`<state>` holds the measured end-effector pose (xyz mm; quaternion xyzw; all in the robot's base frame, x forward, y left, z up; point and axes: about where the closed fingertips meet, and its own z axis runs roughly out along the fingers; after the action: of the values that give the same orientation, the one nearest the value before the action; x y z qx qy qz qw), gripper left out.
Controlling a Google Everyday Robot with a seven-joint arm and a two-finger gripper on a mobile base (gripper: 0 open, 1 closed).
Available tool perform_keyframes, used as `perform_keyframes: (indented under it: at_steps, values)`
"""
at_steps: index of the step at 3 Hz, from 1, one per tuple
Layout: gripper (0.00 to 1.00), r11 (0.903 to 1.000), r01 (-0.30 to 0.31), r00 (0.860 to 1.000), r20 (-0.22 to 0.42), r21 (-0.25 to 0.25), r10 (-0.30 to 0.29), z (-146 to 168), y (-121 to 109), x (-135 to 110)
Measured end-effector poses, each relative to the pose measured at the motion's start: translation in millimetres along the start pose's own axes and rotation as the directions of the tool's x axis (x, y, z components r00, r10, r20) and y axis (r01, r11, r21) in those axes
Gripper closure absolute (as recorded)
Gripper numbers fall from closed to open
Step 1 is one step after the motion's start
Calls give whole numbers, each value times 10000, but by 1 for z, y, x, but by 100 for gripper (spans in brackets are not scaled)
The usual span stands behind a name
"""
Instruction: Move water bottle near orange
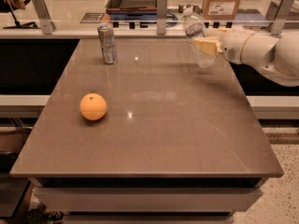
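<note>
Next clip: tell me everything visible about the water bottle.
The water bottle is clear ribbed plastic with a white cap and a pale label band. It tilts, cap leaning left, at the far right edge of the table, far from the orange. The end effector, reaching in from the right, is clamped around its middle. Whether its base touches the tabletop cannot be told.
</note>
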<state>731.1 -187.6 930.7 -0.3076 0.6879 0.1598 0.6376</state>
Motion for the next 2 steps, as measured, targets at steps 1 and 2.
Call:
perform_keyframes:
  at_steps: [1,2]
  values:
    - [100,9987,-413,9981,453,-287,425,2,7,-15]
    - [100,9959,-821,9884,1251,-375,862,-6,22,-35]
